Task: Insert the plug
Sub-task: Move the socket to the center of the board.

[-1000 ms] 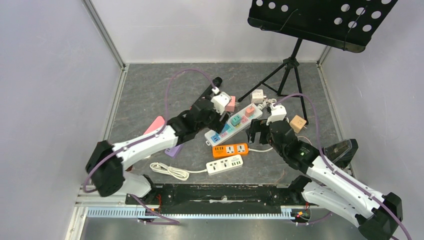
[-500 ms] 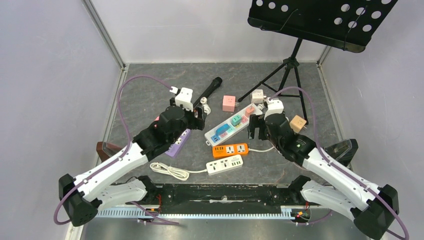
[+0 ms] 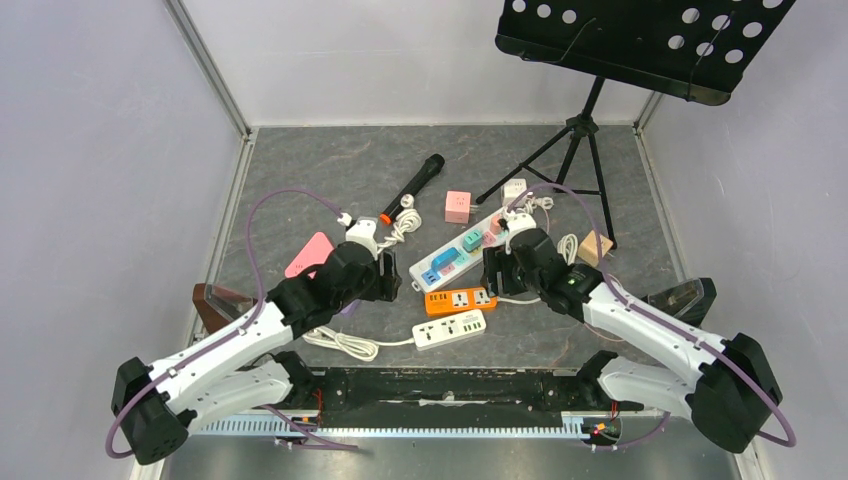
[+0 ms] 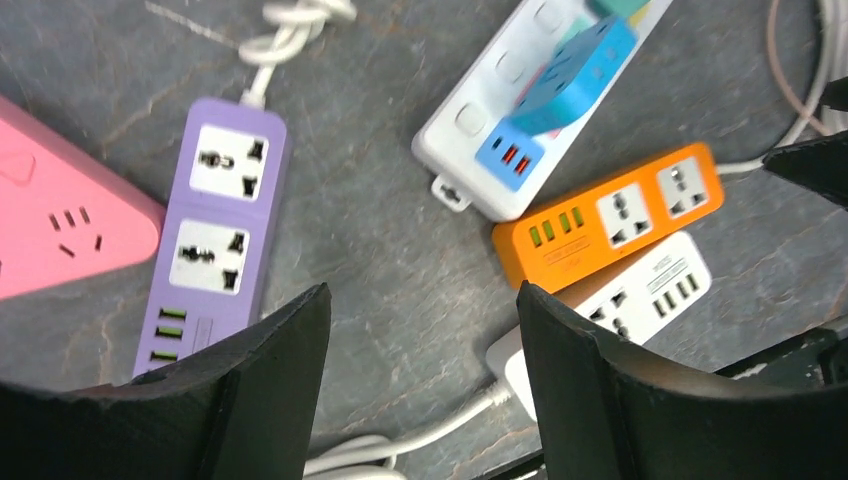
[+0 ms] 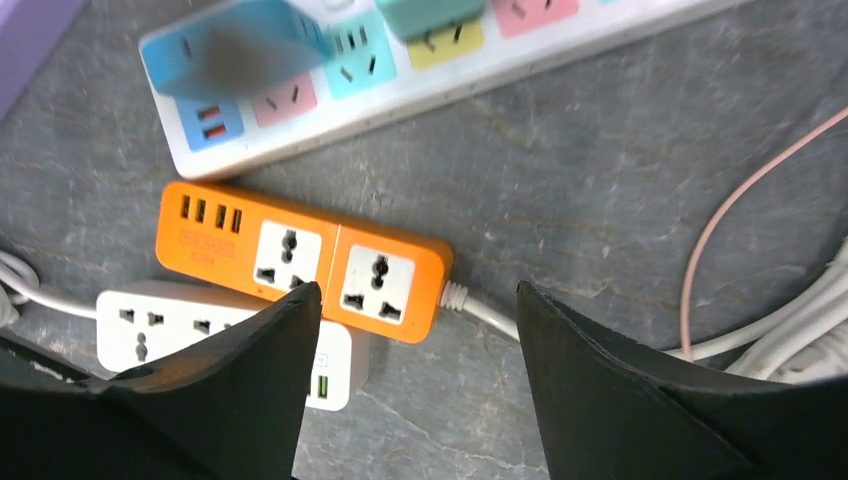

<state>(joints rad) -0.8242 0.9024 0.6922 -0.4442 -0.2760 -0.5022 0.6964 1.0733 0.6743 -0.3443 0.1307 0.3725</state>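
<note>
The left tool [image 4: 422,315] and right tool [image 5: 415,305] have drawn back toward lower centre; both stand open and empty. The white strip [image 4: 470,150] at centre holds a blue plug [image 4: 575,72] and a teal plug [image 5: 430,12].

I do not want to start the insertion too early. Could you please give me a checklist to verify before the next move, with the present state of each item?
1. The left claw is open and empty: ok. The jaws stand apart with nothing between them.
2. The right claw is open and empty: ok. It hangs over the orange strip.
3. A plug is held: not ok. Neither claw holds one.
4. The orange strip has free sockets: ok. Both of its large sockets are bare.
5. The orange strip lies apart from its neighbours: not ok. The white strip lies against it.
6. Which plug is meant: cannot tell.
</note>
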